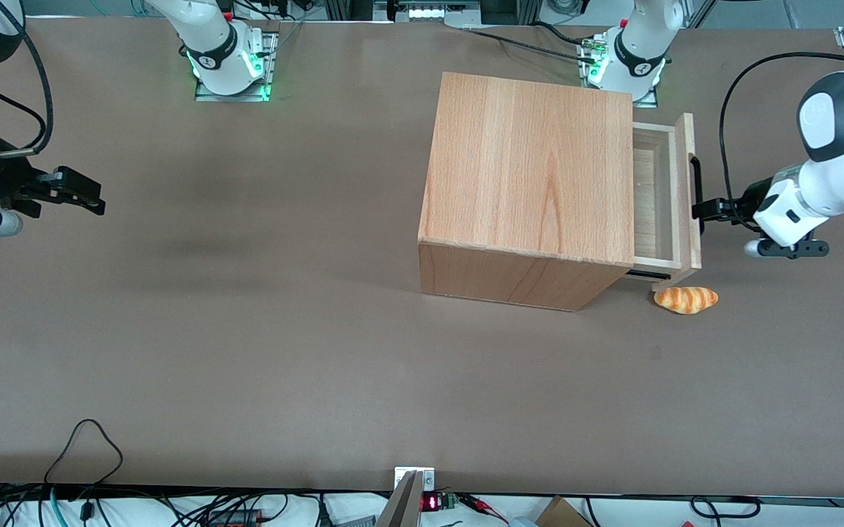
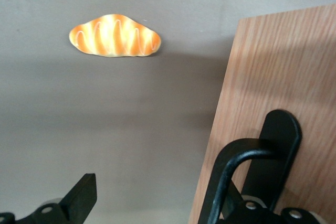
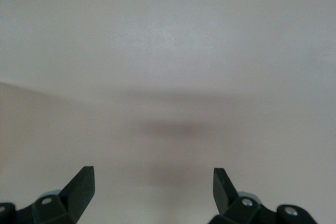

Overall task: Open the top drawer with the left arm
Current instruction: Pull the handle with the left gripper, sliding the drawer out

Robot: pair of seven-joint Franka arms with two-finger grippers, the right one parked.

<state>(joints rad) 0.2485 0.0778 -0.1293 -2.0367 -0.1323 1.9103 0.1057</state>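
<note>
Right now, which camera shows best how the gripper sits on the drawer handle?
The left wrist view: the black handle is at the lower right of the frame, one finger apart from it, the other hooked under it. The front view shows the gripper at the handle of the partly open top drawer. The right wrist view shows neither.

A striped orange bread roll [image 1: 686, 299] [image 2: 115, 35] lies on the brown table [image 1: 246, 329], close to the wooden cabinet [image 1: 531, 168] and nearer the front camera, toward the working arm's end.
</note>
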